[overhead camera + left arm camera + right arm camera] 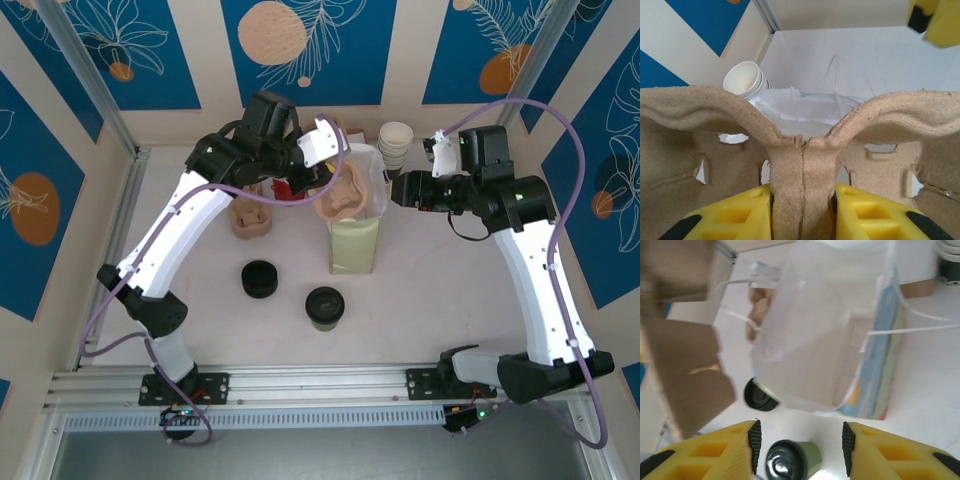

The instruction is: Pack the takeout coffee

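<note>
The takeout coffee (325, 307), an olive-green cup with a black lid, stands on the table in front of the bag; it also lies low between the fingers in the right wrist view (792, 462). My left gripper (802, 212) is shut on the middle ridge of a brown pulp cup carrier (800, 150), holding it over the mouth of the open paper bag (355, 245). From above, the carrier (350, 192) sits at the bag's top. My right gripper (398, 188) hovers open by the bag's right side, jaws wide apart (801, 440), holding nothing.
A low stack of black lids (262, 278) sits left of the coffee. More pulp carriers (250, 218) stand at the back left. Stacked cream cups (395, 140) lie behind the bag. Patterned walls close in the back and sides.
</note>
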Action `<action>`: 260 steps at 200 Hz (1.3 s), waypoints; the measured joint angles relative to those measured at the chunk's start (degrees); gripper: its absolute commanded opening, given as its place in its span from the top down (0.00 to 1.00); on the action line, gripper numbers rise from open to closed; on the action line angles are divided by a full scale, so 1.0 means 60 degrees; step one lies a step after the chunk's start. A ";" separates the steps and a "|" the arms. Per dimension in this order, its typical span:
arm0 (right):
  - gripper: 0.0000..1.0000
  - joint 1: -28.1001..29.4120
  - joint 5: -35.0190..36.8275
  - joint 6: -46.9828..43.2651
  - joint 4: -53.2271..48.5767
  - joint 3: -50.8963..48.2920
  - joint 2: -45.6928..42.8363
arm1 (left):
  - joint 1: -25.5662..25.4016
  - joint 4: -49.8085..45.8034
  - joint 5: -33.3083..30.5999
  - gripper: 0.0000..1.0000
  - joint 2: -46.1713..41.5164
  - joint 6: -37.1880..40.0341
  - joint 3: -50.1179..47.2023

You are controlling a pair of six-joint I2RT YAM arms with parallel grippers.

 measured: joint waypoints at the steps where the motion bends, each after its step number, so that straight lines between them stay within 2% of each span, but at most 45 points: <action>1: 0.51 0.0000 0.0015 0.0000 0.0015 -0.0004 0.0011 | 0.0000 0.0007 -0.0004 0.69 0.0004 -0.0004 0.0000; 72: 0.51 -0.0007 0.0929 -0.0127 0.1173 -0.0062 0.1432 | 0.0011 0.0361 -0.0004 0.69 0.0175 -0.0404 0.0018; 162: 0.54 -0.0007 0.0991 -0.0200 0.1446 -0.0062 0.2645 | 0.0120 0.0528 0.0062 0.69 0.0175 -0.0714 0.0036; 197: 0.65 -0.0007 0.0980 -0.0302 0.1435 -0.0062 0.2911 | 0.0138 0.0579 0.0120 0.69 0.0182 -0.0794 0.0036; 220: 0.86 -0.0007 0.0874 -0.0291 0.1435 -0.0062 0.2936 | 0.0153 0.0586 0.0229 0.69 0.0251 -0.0903 0.0055; 238: 0.97 -0.0007 0.0761 -0.0357 0.1439 -0.0062 0.2932 | 0.0164 0.0616 0.0361 0.69 0.0361 -0.1005 0.0113; 260: 1.00 -0.0004 0.0674 -0.0379 0.1439 -0.0062 0.2929 | 0.0175 0.0758 0.0572 0.69 0.0528 -0.1133 0.0168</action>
